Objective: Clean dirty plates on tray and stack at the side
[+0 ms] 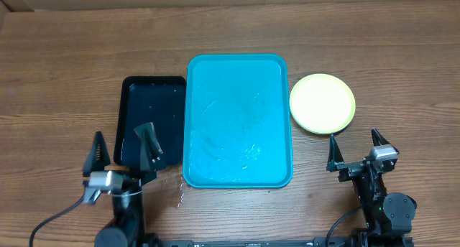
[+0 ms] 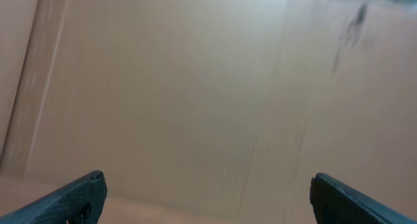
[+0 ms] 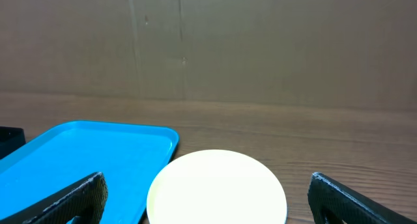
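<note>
Wood-grain table (image 1: pixel 72 53) under everything. At centre, bright turquoise tray (image 1: pixel 237 64), bare of plates, only faint pale streaks on its floor. Hard against its left edge, smaller black tray (image 1: pixel 154 107). Right of the turquoise tray and all but touching it, yellow-green rimmed plate (image 1: pixel 322 103), pale centre, no smudge visible; impossible to tell from above whether others lie underneath. At the near edge, left gripper (image 1: pixel 121 143) over the black tray's front corner, jaws spread wide, nothing between. Just short of the plate's near rim, right gripper (image 1: pixel 353 145), likewise spread and empty. Probably the closing step: hold both arms clear of the stack; for any last nudge, press gently on the rim, square the pile, avoid sliding it toward the tray.
</note>
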